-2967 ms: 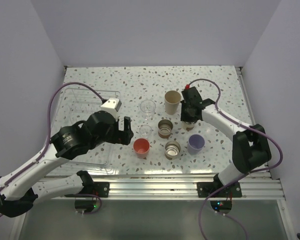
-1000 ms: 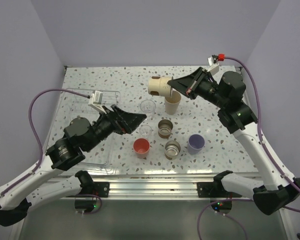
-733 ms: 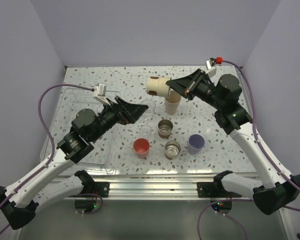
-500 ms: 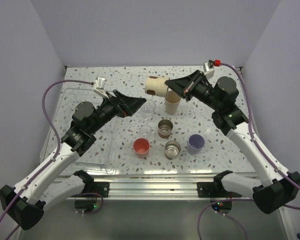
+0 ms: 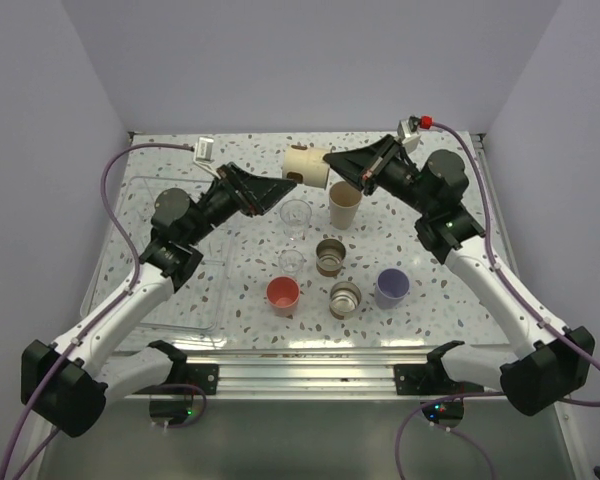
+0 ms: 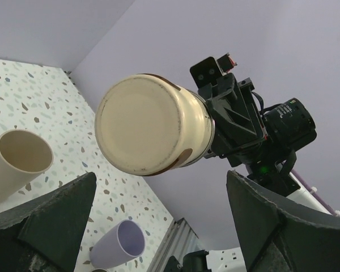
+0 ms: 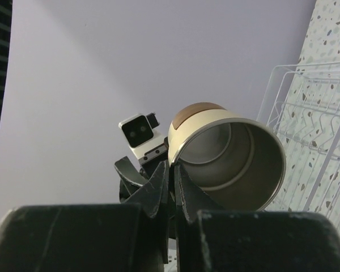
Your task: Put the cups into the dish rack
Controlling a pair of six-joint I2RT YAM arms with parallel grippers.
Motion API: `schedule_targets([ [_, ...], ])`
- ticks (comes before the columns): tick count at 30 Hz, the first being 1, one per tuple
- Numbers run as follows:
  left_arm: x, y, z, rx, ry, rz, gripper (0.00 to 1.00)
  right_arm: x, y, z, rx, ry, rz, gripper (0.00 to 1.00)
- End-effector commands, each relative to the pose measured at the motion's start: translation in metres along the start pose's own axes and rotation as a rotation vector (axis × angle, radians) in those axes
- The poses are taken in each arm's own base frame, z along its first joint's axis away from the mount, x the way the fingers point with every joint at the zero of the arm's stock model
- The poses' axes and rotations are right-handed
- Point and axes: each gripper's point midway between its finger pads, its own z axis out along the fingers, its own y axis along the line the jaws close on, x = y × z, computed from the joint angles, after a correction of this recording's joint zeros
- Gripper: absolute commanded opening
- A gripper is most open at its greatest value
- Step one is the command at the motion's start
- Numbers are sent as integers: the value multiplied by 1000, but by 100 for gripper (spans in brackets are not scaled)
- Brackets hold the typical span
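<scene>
My right gripper [image 5: 332, 170] is shut on the rim of a cream cup with a brown band [image 5: 305, 165] and holds it on its side in the air, base pointing left. In the right wrist view the fingertips [image 7: 173, 170] pinch the cup's wall [image 7: 229, 156]. My left gripper [image 5: 278, 190] is open and empty, raised just left of and below the cup, not touching it. Its wrist view shows the cup's base [image 6: 150, 133] above the wide-open jaws [image 6: 161, 226]. The clear dish rack [image 5: 195, 300] lies at the left.
On the table stand a tall beige cup [image 5: 344, 206], two clear cups [image 5: 296, 217] [image 5: 292, 262], two cream banded cups [image 5: 331, 256] [image 5: 345, 298], a coral-red cup [image 5: 282, 295] and a lavender cup [image 5: 391, 287]. Walls enclose the table on three sides.
My right gripper picked a cream cup off the table and carried it up and left. My left arm rose from near the rack, its open gripper closing toward the cup's base.
</scene>
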Motion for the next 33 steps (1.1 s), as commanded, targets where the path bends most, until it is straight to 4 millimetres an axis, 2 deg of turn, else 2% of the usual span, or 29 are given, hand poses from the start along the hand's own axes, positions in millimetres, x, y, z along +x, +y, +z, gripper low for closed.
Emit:
schedule_targets([
  [1,-15,-19,8,100,-29,31,100,2,35,-2,-113,26,-13,0],
  [5,-19,-12,14,91,-44,23,100,4,38,-1,-119,45,-9,0],
  [14,-29,-11,24,141,-70,10,99,10,19,4,-86,86,21,0],
  [21,-29,-12,22,153,-83,2,86,12,17,8,-82,100,21,0],
  [27,-31,-18,20,164,-85,5,60,15,12,7,-71,103,24,0],
  [33,-31,-13,22,119,-66,14,23,19,9,3,-60,111,7,0],
])
